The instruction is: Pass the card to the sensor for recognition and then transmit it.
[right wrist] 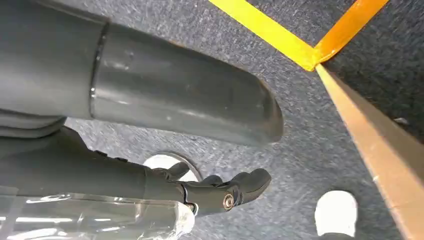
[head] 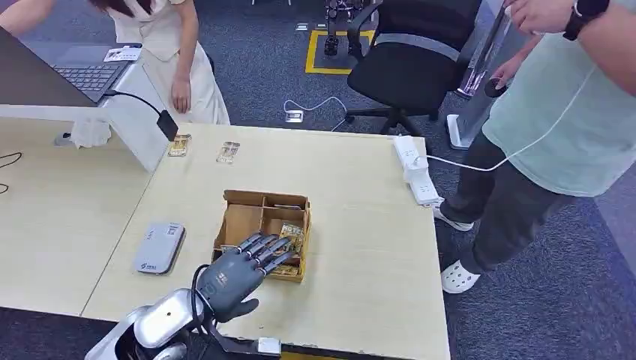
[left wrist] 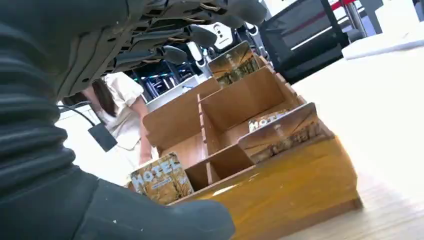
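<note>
table (head: pixel 360 195): pale wood, takes most of head view; a 2nd pale top joins it at 9 o'clock.
person R (head: pixel 555 120): stands off table's 3 o'clock edge, mint shirt, dark trousers, white clogs, dark watch.
person L (head: pixel 169 45): cream clothes, at 11 o'clock beyond table, arm hanging down.
chair (head: pixel 409 52): black office type, on dark carpet at 12 o'clock.
laptop (head: pixel 82 75): at 10 o'clock on raised white stand, dark cable running off it.
box (head: pixel 264 232): brown wood, split into compartments, near table centre; wrist view shows dividers up close.
left hand (head: pixel 240 274): grey, reaches in from 6 o'clock, fingers spread apart over box's near edge; grasps nothing, released. Fingertips just above cards.
right hand (right wrist: pixel 220 192): hangs over carpet near yellow floor tape, dark fingers open, nearly straight; holding nothing.
power strip (head: pixel 416 169): white, at table's 2 o'clock edge, white cable leading toward person R.
sensor (head: pixel 159 247): grey flat unit, on table at 9 o'clock of box, well apart from it.
cards (head: pixel 291 238): gold "HOTEL" print, standing tilted in box's compartments, right under the fingers; wrist view shows several, one in near corner slot.
loose cards (head: pixel 227 152): 2 small ones flat on table at 11 o'clock of box, near far edge.
</note>
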{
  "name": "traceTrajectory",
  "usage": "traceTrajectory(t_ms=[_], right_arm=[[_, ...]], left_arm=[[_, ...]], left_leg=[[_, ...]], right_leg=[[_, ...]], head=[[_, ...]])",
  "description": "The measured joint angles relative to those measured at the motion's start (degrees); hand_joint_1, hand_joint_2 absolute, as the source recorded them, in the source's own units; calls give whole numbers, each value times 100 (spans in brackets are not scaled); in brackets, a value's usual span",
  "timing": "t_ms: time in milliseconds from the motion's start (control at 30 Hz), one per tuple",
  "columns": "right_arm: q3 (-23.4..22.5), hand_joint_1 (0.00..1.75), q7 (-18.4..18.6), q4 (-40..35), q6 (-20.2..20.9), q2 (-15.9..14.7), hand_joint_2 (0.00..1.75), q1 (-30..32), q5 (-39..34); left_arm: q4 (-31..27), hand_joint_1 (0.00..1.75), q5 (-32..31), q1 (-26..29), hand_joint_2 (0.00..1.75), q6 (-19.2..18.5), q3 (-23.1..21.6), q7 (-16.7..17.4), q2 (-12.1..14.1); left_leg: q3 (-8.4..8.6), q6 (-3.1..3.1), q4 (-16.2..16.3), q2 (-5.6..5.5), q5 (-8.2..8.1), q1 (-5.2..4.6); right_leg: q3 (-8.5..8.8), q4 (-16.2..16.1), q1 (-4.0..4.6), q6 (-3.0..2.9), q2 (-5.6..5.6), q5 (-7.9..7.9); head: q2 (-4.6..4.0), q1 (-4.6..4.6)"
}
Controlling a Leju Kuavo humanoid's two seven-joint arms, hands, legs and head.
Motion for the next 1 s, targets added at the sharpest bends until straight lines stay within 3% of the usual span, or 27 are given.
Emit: traceTrajectory(t_ms=[233,367,1000], right_arm=[[-15,0,-48,37,2,0,0,-1,48],[-15,0,-46,37,4,0,0,-1,48],[-15,0,-11,37,33,0,0,0,35]], left_arm=[[-44,0,-505,148,175,-11,-7,394,-490],[-44,0,-630,188,175,-22,-7,455,-711],[-42,0,-658,208,175,-74,-7,426,-955]], left_leg=[[-1,0,0,0,-1,-2],[-1,1,0,0,-1,-2],[0,0,0,-1,-1,-1]], right_leg=[[0,-1,0,0,-2,0],[0,-1,0,0,-1,0],[0,0,0,0,-1,0]], head=[[0,2],[0,0],[0,0]])
